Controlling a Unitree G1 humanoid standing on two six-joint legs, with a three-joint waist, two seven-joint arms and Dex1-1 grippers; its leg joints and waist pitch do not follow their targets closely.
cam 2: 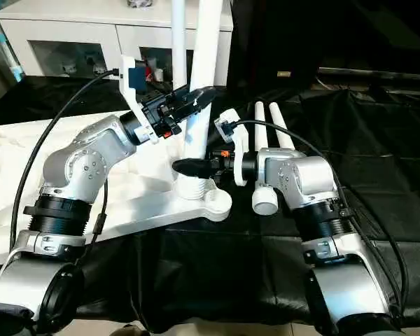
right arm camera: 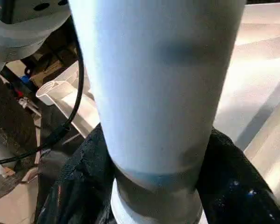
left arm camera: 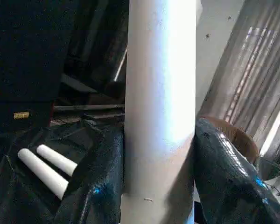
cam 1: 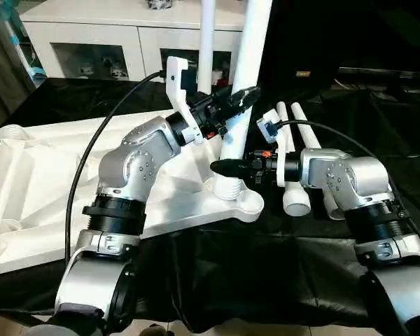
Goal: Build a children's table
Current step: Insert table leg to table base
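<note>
The white tabletop (cam 1: 42, 175) lies underside up on black cloth. A white leg (cam 1: 250, 63) stands nearly upright in the near right corner socket (cam 1: 232, 194). My left gripper (cam 1: 232, 99) is shut on this leg partway up; in the left wrist view its black fingers (left arm camera: 100, 186) press both sides of the tube (left arm camera: 161, 93). My right gripper (cam 1: 227, 168) is shut on the same leg just above the socket, and its fingers (right arm camera: 84, 186) hug the leg (right arm camera: 154, 84). Another leg (cam 1: 206, 42) stands upright behind. Two more legs (cam 1: 299, 140) lie on the cloth to the right.
A white cabinet (cam 1: 98, 35) with glass fronts stands behind the table at the far left. Black cloth (cam 1: 266, 266) covers the work surface down to the near edge. My left arm's cable (cam 1: 91, 154) arcs over the tabletop.
</note>
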